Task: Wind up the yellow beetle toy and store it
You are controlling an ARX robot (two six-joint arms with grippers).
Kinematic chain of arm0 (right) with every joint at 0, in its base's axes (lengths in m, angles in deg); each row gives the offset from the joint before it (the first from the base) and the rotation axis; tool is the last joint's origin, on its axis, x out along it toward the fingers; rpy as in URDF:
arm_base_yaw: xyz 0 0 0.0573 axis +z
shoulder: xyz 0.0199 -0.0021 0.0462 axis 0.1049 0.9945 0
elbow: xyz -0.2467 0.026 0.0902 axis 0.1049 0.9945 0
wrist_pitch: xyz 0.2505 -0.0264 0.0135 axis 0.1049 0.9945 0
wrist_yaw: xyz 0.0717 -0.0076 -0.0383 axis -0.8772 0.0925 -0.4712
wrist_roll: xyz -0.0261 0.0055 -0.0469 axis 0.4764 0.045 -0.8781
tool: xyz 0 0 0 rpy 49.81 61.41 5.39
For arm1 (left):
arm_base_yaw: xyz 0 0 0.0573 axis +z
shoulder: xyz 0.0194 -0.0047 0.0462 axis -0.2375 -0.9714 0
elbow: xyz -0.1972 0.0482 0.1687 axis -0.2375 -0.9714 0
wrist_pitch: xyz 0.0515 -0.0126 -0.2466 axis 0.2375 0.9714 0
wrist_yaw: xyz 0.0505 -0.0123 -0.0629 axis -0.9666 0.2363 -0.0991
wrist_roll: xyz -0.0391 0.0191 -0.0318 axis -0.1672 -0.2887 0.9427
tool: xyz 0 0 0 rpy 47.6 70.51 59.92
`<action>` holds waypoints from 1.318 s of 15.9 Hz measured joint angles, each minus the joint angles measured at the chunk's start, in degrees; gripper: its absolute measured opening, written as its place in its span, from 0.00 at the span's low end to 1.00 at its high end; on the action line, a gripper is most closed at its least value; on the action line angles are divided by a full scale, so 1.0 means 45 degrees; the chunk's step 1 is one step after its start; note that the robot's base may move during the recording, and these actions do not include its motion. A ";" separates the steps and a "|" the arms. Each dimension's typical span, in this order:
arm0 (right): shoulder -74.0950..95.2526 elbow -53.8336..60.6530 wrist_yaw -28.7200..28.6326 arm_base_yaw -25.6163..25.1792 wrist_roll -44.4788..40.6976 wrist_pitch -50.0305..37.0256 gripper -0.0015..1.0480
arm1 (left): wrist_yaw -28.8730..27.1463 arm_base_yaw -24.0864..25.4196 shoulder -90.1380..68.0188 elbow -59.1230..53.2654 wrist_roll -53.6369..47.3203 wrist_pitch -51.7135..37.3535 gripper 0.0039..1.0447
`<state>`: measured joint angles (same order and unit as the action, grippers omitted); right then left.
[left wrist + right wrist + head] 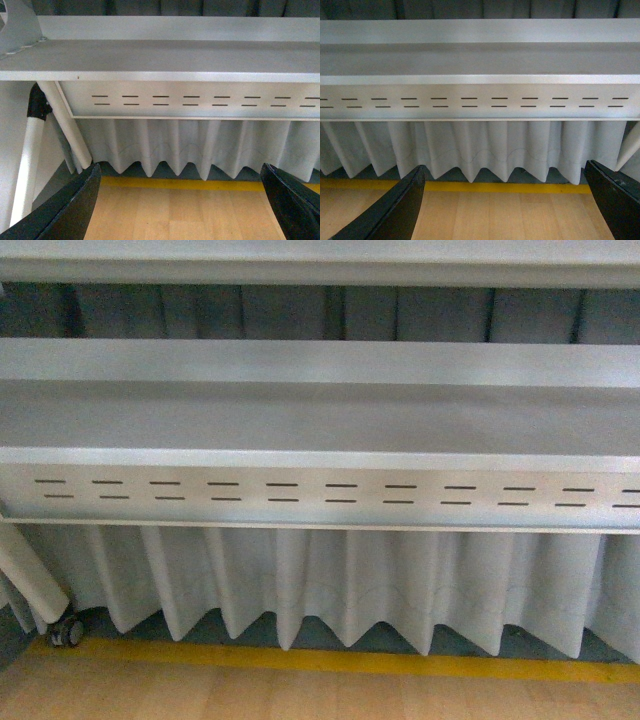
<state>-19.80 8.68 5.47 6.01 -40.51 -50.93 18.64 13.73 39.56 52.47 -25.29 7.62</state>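
Nearest, in the left wrist view: left gripper (180,170) with black fingers (70,207) spread wide apart, gripping nothing. Hangs above a pale wooden plank floor (180,215). Likewise in the right wrist view: right gripper (505,170), its black fingers (390,212) parted wide, empty between.

Across the bottom of the front view, the same floor, then a yellow strip (340,660) along its far edge. At lower left, a small grey caster wheel (66,632) at the foot of a slanting white tube leg (28,575). Behind the strip, a white pleated cloth skirt (330,585), hanging below a grey metal shelf with a slotted front panel (320,492) across mid-frame. Further up and back, a second grey metal shelf (320,360), with a dark grey curtain (300,312) beyond.

No telling where the yellow beetle toy sits: visible in none of the three views.
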 joint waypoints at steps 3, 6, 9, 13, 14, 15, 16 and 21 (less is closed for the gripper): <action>0.0000 0.0000 0.0000 0.0000 0.0000 0.0005 0.94 | 0.0000 0.0000 0.0000 0.0000 0.0000 0.0000 0.94; 0.0000 0.0000 0.0000 0.0000 0.0000 0.0005 0.94 | 0.0000 0.0000 0.0000 0.0005 0.0000 0.0000 0.94; 0.0000 0.0000 0.0000 0.0000 0.0000 0.0005 0.94 | 0.0000 0.0000 0.0000 0.0005 0.0000 0.0000 0.94; 0.0000 0.0000 0.0000 0.0000 0.0000 0.0005 0.94 | 0.0000 0.0000 0.0000 0.0005 0.0000 0.0000 0.94; 0.0000 0.0000 0.0000 0.0000 0.0000 0.0005 0.94 | 0.0000 0.0000 0.0000 0.0000 0.0000 0.0000 0.94; 0.0000 0.0000 0.0000 0.0000 0.0000 0.0005 0.94 | 0.0000 0.0000 0.0000 0.0000 0.0000 0.0000 0.94; 0.0000 0.0000 0.0000 0.0000 0.0000 0.0005 0.94 | 0.0000 0.0000 0.0000 0.0000 0.0000 0.0000 0.94; 0.0000 0.0000 0.0000 0.0000 0.0000 0.0005 0.94 | 0.0000 0.0000 0.0000 0.0000 0.0000 0.0000 0.94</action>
<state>-19.80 8.68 5.47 6.01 -40.51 -50.90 18.64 13.73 39.56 52.47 -25.29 7.62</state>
